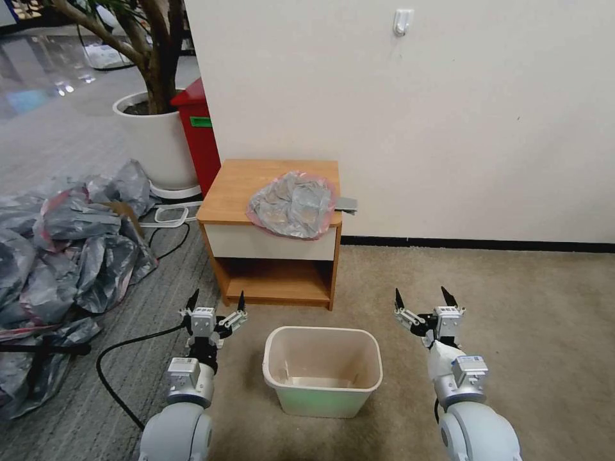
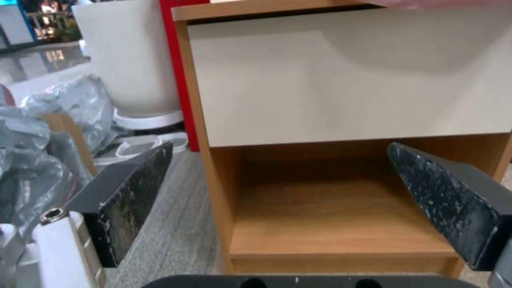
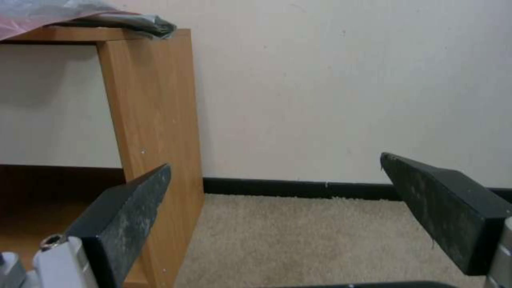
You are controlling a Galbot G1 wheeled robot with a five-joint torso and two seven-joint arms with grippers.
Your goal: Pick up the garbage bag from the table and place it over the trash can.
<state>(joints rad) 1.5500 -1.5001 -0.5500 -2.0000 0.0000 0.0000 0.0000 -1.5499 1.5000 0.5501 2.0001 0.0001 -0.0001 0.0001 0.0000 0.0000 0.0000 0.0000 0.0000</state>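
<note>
The garbage bag (image 1: 293,205), crinkled silvery-grey plastic with a pink rim, lies flattened on the wooden counter (image 1: 237,186), overhanging its front edge. The cream trash can (image 1: 322,370) stands on beige carpet before it. The left end effector (image 1: 216,306) and right end effector (image 1: 423,299) hover low, fingers spread, holding nothing.

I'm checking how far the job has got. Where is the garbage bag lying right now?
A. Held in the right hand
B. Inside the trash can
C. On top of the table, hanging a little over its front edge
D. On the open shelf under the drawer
C: the garbage bag lies crumpled on the table top, while the trash can holds no bag and both the left hand and right hand are open and hold nothing.
</note>
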